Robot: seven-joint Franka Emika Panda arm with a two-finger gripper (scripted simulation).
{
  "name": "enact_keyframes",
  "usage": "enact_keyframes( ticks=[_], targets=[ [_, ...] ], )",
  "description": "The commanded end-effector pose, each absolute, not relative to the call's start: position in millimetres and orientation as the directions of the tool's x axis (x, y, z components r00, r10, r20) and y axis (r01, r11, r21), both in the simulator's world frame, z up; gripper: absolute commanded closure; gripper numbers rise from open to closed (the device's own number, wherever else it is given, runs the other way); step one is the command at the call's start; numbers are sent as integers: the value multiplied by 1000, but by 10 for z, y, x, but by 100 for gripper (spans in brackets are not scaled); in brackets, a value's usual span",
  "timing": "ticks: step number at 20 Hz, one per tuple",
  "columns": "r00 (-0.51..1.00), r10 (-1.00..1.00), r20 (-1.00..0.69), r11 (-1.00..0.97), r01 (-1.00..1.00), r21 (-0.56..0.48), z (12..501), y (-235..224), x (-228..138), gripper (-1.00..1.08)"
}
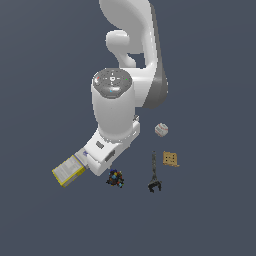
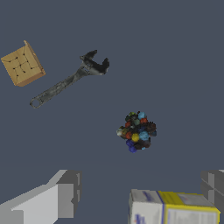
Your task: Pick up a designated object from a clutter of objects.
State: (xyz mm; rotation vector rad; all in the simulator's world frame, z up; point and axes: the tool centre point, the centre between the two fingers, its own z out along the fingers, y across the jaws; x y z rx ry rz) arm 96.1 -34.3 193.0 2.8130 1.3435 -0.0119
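Five items lie on the dark floor.

1. Multicoloured lump [image 1: 115, 178]: tiny, dark, knobbly, specked blue, orange, red and yellow. This is the one to lift. In the exterior view it sits at about 6 o'clock from the arm's wrist housing, free of its neighbours. In the wrist view [image 2: 137, 131] it lies ahead of the fingers, not between them.
2. Yellow-white-blue box [image 1: 68, 171]: at 9 o'clock from the lump, near it, partly under the hand.
3. Adjustable wrench [image 1: 154, 176]: slim, black, at 3 o'clock from the lump, well apart.
4. Tan holed block [image 1: 170, 159]: just beyond the wrench, at about 2 o'clock.
5. White baseball [image 1: 161, 130]: farthest off, at 1 o'clock.

Gripper [image 2: 135, 197]: fingers spread wide, holding nothing; one finger [image 2: 65, 194] shows plainly, the other is partly hidden behind the box.

Risks, as judged:
- Hand is offset toward the box; a straight descent would likely strike or pinch the box instead.
- Lump is small and irregular; an off-centre close could squirt it aside or catch only a knob.
- Lump appears to be a loose cluster; it may deform or shed under pressure.
- Wrench, block and baseball look too distant to interfere.
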Motion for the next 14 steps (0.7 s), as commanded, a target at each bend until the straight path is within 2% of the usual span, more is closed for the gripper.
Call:
enact_keyframes(
  ticks=[1,14],
  targets=[
    [577,817,-17,-577,817,16,1812,-362,1006,-92],
    [297,955,-9,-297,955,3,1206,-449,1180,-92]
  ],
)
